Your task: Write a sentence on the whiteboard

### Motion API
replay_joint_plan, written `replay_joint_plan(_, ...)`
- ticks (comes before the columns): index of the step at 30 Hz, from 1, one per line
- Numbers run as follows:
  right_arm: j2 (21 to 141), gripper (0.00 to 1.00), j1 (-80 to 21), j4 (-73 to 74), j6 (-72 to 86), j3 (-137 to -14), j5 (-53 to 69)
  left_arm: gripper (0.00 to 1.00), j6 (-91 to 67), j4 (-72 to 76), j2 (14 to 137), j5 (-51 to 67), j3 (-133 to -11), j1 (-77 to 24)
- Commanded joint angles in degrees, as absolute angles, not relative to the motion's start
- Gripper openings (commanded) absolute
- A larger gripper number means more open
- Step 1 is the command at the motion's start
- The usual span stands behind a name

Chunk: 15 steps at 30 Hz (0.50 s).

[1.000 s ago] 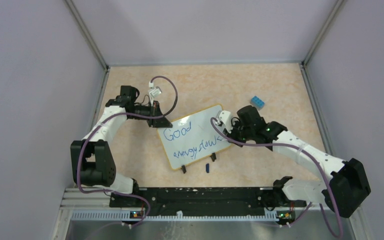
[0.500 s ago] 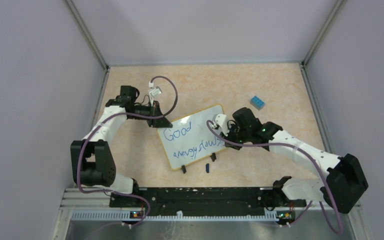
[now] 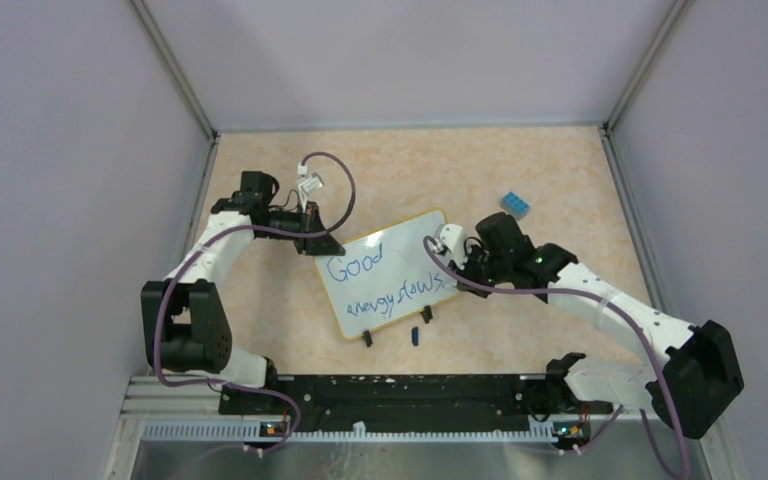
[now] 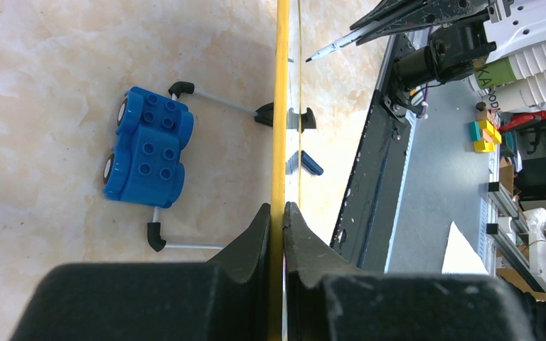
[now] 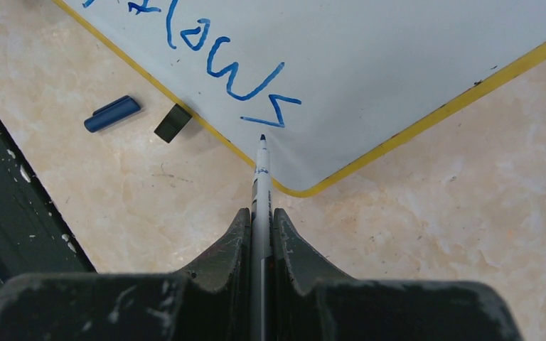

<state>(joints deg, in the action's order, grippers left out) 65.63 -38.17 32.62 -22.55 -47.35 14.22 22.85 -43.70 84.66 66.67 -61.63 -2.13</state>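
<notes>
Blue ink already fills most of the whiteboard (image 3: 415,235): the sentence (image 3: 380,282) runs in two lines, "Good" on top and two scrawled words under it, ending near the board's 4 o'clock corner. The board sits mid-table in the top view, askew, with its clip feet (image 3: 367,338) at 6 o'clock. The left claw (image 4: 279,207) is pinched narrow on the yellow rim at the board's 10 o'clock corner, holding it steady. The right claw (image 5: 259,213) is clamped tight on the marker (image 5: 261,167), coming in from the board's 3 o'clock side. In the wrist view the tip sits just at 6 o'clock of the last zigzag stroke, over white, close to the rim; touching or lifted, cannot tell. The marker cap (image 5: 112,114) lies on the table (image 3: 380,170) just off the lower edge, near one foot. The blue block (image 3: 516,205) is at 2 o'clock of the board, well apart. Judgement: writing looks nearly done, and the step in hand is closing off the last letter. To do it well, use light, even pressure so the board doesn't slide in the left grip, and make short strokes inside the rim, since there is little white toward that corner. The left grip shouldn't loosen until the tip is off. Risks: the tip slipping over the rim onto the table, or the fingers smearing wet ink.
</notes>
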Motion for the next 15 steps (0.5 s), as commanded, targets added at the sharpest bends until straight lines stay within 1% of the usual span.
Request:
replay_joint_plan(1, 66.41, 0.0, -37.62, 30.23, -23.38, -48.96, 12.62, 0.0, 24.95, -43.25, 85.08, 61.55, -61.93, -2.13)
replay_joint_plan(10, 68.52, 0.0, -37.62, 28.63, -24.03, -47.71, 10.12, 0.0, 25.22, -43.18, 85.27, 61.25, -61.87, -2.11)
replay_joint_plan(15, 67.11, 0.0, -37.62, 29.97, -23.87, -48.2, 11.67, 0.0, 25.07, -43.03, 85.46, 61.42, -61.94, -2.12)
